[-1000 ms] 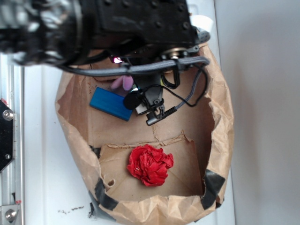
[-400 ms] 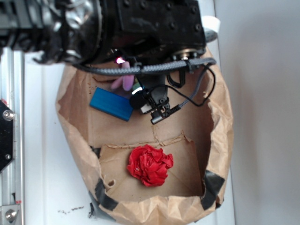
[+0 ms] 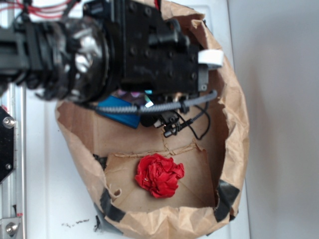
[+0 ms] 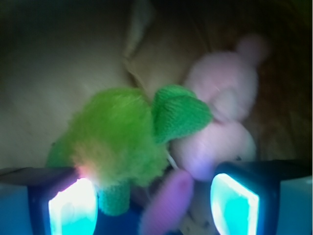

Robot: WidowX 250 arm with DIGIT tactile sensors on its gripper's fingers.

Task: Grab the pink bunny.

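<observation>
Pale pink and blurred in the wrist view, the pink bunny lies pressed against the green plush toy on the brown paper floor, one floppy ear reaching down between the two lit fingertips of the gripper, which stands wide open and holds nothing. From the exterior view the black arm hides both toys inside the paper bag, beside a blue block, while the red ruffled ball sits well apart near the bag's front.
</observation>
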